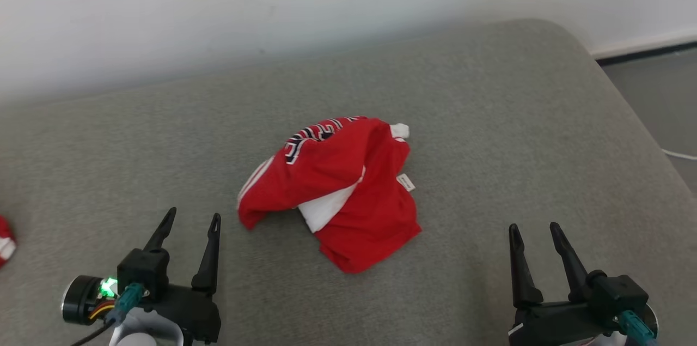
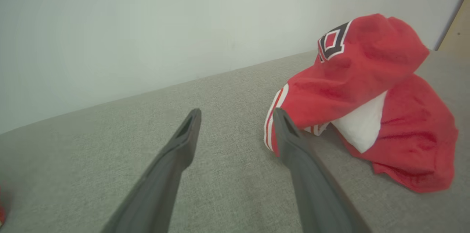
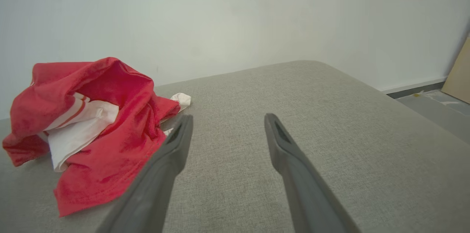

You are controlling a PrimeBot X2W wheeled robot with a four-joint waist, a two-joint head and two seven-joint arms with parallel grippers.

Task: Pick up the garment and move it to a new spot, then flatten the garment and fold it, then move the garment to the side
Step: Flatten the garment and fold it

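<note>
- The crumpled red garment (image 1: 332,188), soft jersey cloth with a white lining and black-and-white lettering, lies in a heap near the middle of the wide grey fabric cushion (image 1: 490,117). Nothing is touching it.
- It's humped up tallest on the lettered side, and a flatter red flap trails toward the robot (a small white tag (image 1: 405,182) pokes out on its right edge).
- The left gripper (image 1: 194,214) sits just beside the striped hem on the heap's left, fingers spread wide and empty.
- The right gripper (image 1: 533,226) is well off to the other side, also spread wide with nothing between its fingers.
- So I'd say the pickup hasn't started yet. My guess for doing it well: go in with the left, since it's closest, and pinch one clean layer at the hem or the hump instead of the whole wad.
- Push down into the cushion a bit before closing, or the tips could skate over the cloth.
- Lift high enough that the trailing flap clears the cushion before carrying it.
- There's a red-and-white scrap (image 1: 4,240) at the far left edge, so I'd set down away from it.
</note>
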